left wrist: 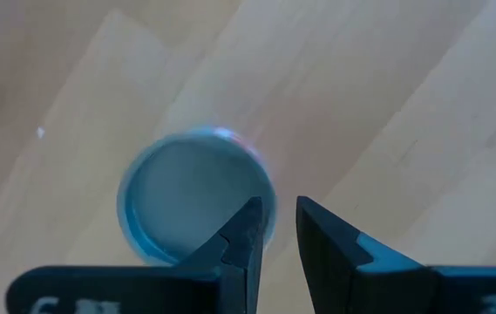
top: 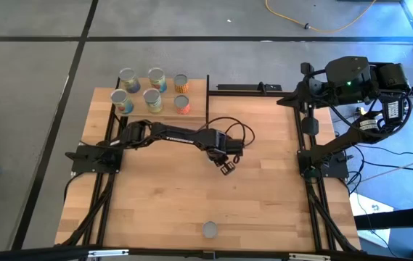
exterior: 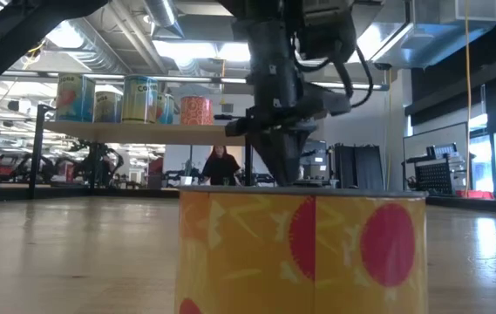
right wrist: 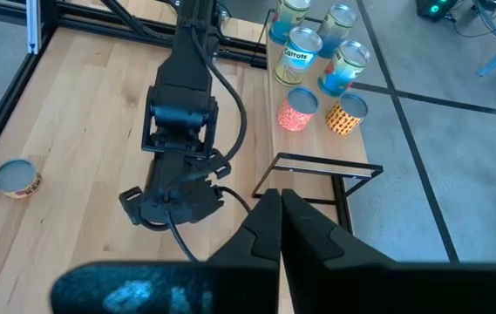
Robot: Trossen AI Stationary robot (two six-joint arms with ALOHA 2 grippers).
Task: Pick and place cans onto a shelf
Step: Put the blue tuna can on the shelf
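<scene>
A can (left wrist: 178,192) with a silver top and blue rim stands upright on the table right under my left gripper (left wrist: 278,205). The fingers are open by a narrow gap, point down and hang above and beside its rim. Seen from overhead, the gripper (top: 228,168) hides that can at mid-table. Another can (top: 210,230), yellow with red dots (exterior: 300,253), stands at the table's near edge. Several cans (top: 152,90) stand on the shelf (top: 195,90) at the far left. My right gripper (right wrist: 278,218) is shut, raised at the right side.
The shelf's black posts and frame (right wrist: 317,166) stand at the far left of the table. The left arm's cable (top: 239,134) loops over mid-table. The right arm (top: 351,80) is folded up beyond the table's right edge. A person (exterior: 220,166) stands in the room behind.
</scene>
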